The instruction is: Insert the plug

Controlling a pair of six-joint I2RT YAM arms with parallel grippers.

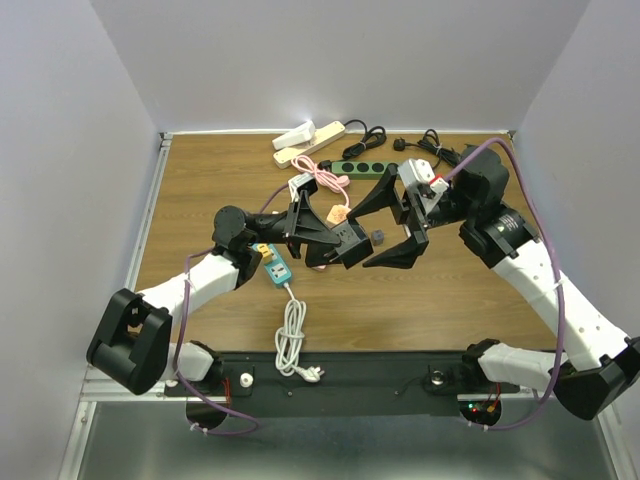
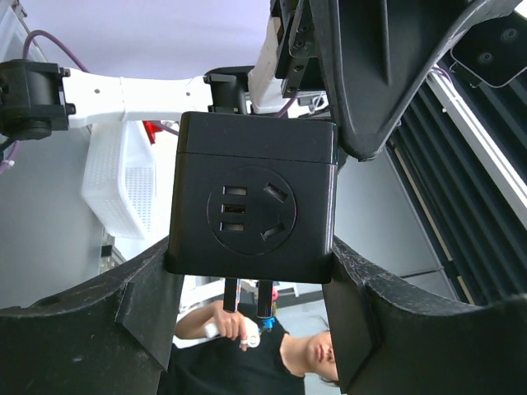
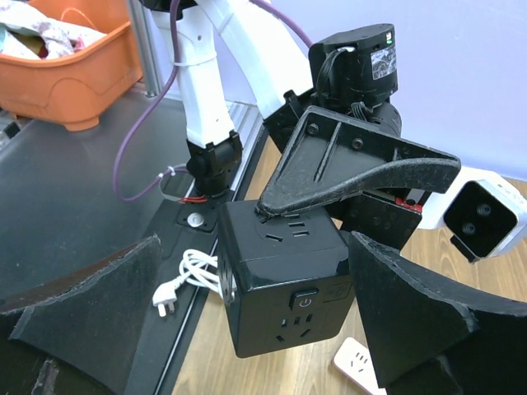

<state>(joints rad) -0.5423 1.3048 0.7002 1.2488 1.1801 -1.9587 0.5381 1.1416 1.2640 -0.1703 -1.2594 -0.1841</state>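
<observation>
As seen from the top external camera, the left gripper (image 1: 338,243) is clamped on a black socket cube (image 1: 355,242) held over the middle of the wooden table (image 1: 450,300). The right gripper (image 1: 365,238) faces it from the right with its jaws spread wide, 1 finger on each side of the cube. A teal power strip (image 1: 275,265) lies just left of the cube, below the left arm. Its white cable (image 1: 290,335) is coiled toward the near edge and ends in a white plug (image 1: 312,374). A green power strip (image 1: 365,167) lies farther back.

Left wrist view: the cube (image 2: 255,206) sits gripped between the 2 black fingers (image 2: 123,321), with a round socket face toward the camera. 2 metal pins (image 2: 263,298) project from its lower edge.

Right wrist view: the cube (image 3: 280,288) hangs above the table, showing socket faces and a switch. 1 left-gripper finger presses on its top. The right gripper's own fingers (image 3: 90,313) stand wide, apart from the cube only on the left.
</observation>
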